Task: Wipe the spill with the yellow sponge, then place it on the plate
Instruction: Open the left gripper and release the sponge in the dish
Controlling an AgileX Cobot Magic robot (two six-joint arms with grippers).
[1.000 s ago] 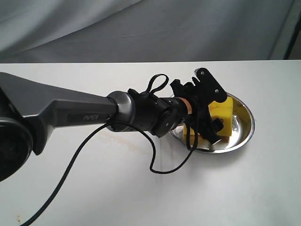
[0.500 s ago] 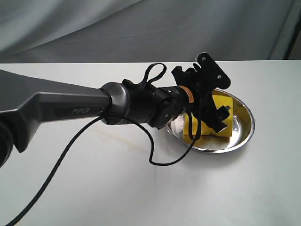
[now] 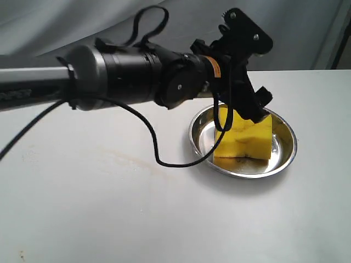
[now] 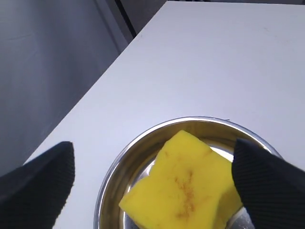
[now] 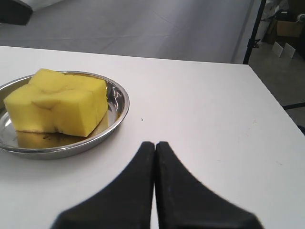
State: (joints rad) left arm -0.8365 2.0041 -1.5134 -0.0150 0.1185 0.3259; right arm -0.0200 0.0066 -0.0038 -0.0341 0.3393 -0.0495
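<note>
We see a white table (image 3: pixel 98 219) that fills most of the exterior view. Behind it, at twelve o'clock, a grey cloth (image 3: pixel 109 33) hangs in soft folds. At two o'clock a thin black pole (image 3: pixel 341 49) stands slanted. The right wrist view shows a brown box (image 5: pixel 289 26) on the floor (image 5: pixel 276 71) beyond the table.

I find no word, brand, number or sign that I can read in any of my three views. The only candidate is a small orange band (image 3: pixel 217 69) on the wrist just behind the left end effector (image 4: pixel 153 162), and any print on it is too small to make out.
</note>
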